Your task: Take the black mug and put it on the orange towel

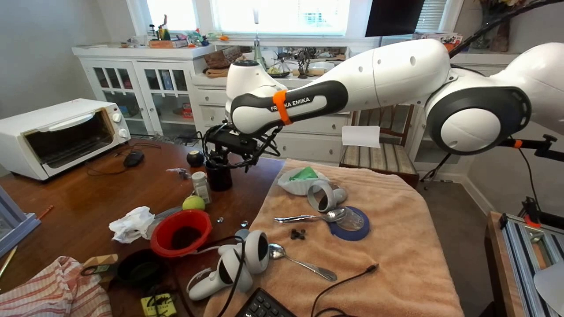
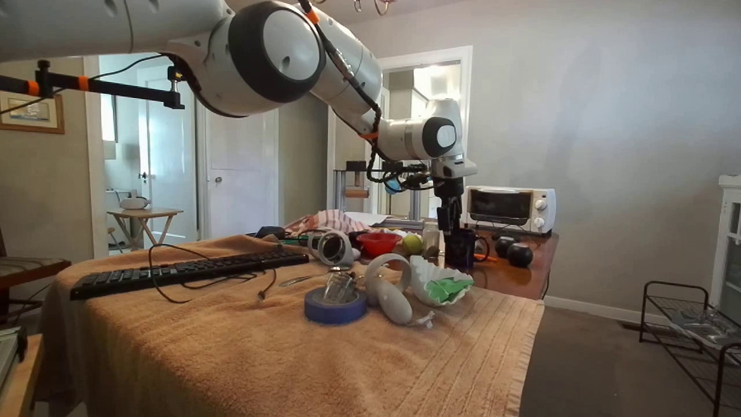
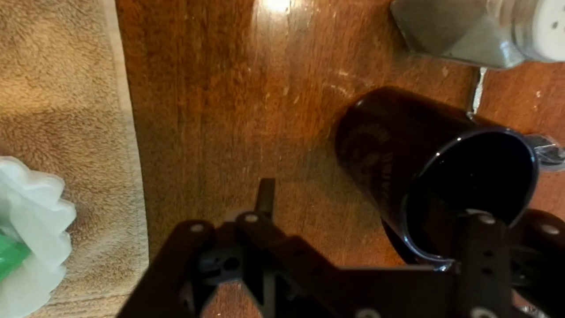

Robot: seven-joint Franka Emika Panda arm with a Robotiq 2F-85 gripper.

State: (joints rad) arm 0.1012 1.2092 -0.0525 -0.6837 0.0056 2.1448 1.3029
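The black mug [image 1: 219, 179] stands upright on the wooden table beyond the towel's edge; it also shows in an exterior view [image 2: 460, 255] with its handle to one side. In the wrist view the mug [image 3: 375, 145] is at the right with its mouth facing the camera. My gripper [image 3: 373, 198] is open. One finger is over or inside the mug's mouth; the other is apart from the mug, above bare wood. In an exterior view the gripper [image 2: 450, 220] points down at the mug's rim. The orange towel [image 1: 396, 220] covers the near table part and shows in the wrist view [image 3: 66, 110].
A glass shaker [image 1: 201, 187] stands close beside the mug, with a tennis ball [image 1: 194, 202] and red bowl [image 1: 202, 224] nearby. A black ball [image 2: 520, 255] sits behind. The towel holds a white scalloped bowl [image 1: 288, 182], controllers, blue tape [image 2: 336, 310], spoons and a keyboard [image 2: 191, 272].
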